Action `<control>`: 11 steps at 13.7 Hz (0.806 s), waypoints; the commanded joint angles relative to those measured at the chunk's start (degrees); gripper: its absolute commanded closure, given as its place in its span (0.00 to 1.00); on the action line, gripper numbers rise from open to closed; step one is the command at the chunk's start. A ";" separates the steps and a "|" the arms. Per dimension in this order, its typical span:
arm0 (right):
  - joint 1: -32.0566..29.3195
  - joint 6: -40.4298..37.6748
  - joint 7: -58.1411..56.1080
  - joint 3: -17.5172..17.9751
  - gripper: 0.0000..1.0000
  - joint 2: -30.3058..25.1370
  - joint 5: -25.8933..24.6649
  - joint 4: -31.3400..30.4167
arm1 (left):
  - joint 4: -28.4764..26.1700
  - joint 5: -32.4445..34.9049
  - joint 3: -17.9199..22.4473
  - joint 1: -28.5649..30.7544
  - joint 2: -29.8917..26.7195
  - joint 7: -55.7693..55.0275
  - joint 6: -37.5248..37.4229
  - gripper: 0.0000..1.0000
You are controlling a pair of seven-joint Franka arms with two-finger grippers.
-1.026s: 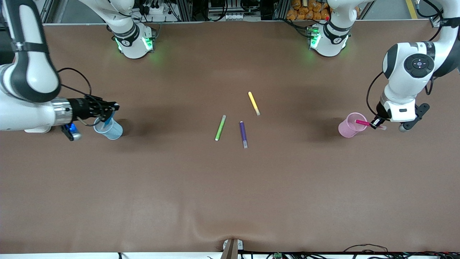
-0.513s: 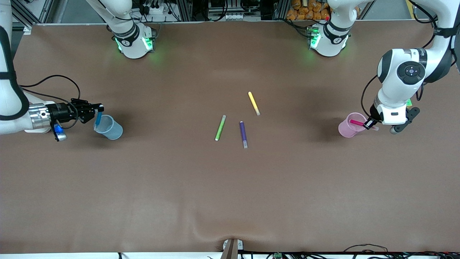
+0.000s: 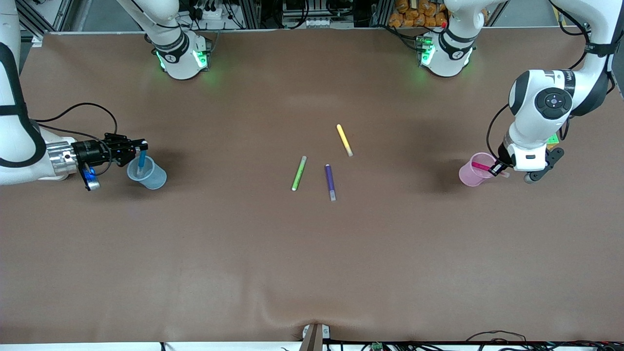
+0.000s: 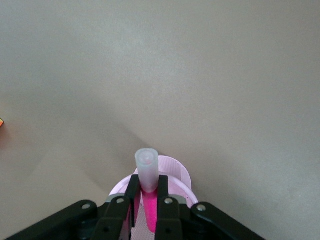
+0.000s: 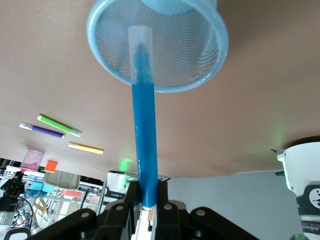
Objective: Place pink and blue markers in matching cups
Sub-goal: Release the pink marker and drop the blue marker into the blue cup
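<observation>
The pale blue cup [image 3: 148, 174] stands toward the right arm's end of the table. My right gripper [image 3: 141, 145] is just over its rim, shut on the blue marker [image 3: 141, 164], whose grey-capped end dips into the cup's mouth. In the right wrist view the blue marker [image 5: 144, 130] runs from the gripper [image 5: 148, 192] into the blue cup [image 5: 195, 55]. The pale pink cup [image 3: 471, 170] stands toward the left arm's end. My left gripper [image 3: 497, 169] is shut on the pink marker [image 3: 481, 166], which slants into that cup. The left wrist view shows the gripper [image 4: 148, 192], pink marker [image 4: 150, 205] and cup rim [image 4: 181, 173].
Three loose markers lie mid-table: yellow [image 3: 344, 140], lime-green [image 3: 299, 173] and dark purple [image 3: 330, 182]. They also show small in the right wrist view, the green one [image 5: 59, 125] among them. Both arm bases stand along the table's edge farthest from the front camera.
My right gripper drew back from the blue cup, then came forward again, bringing the blue marker's end into the cup's mouth. My left gripper slid toward the pink cup, the pink marker going deeper.
</observation>
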 commanded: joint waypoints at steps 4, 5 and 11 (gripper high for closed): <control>-1.31 1.28 -0.82 0.04 0.99 2.82 1.35 -0.15 | -0.11 1.25 -0.82 0.20 0.62 -0.80 0.63 0.34; -1.31 1.37 -0.82 0.04 0.71 3.26 1.35 -0.15 | -0.03 1.25 -0.82 0.20 0.62 -0.54 0.55 0.30; 0.97 -3.96 4.88 0.04 0.00 3.00 0.56 6.50 | 2.34 1.25 -0.91 0.20 0.36 -0.01 -3.57 0.00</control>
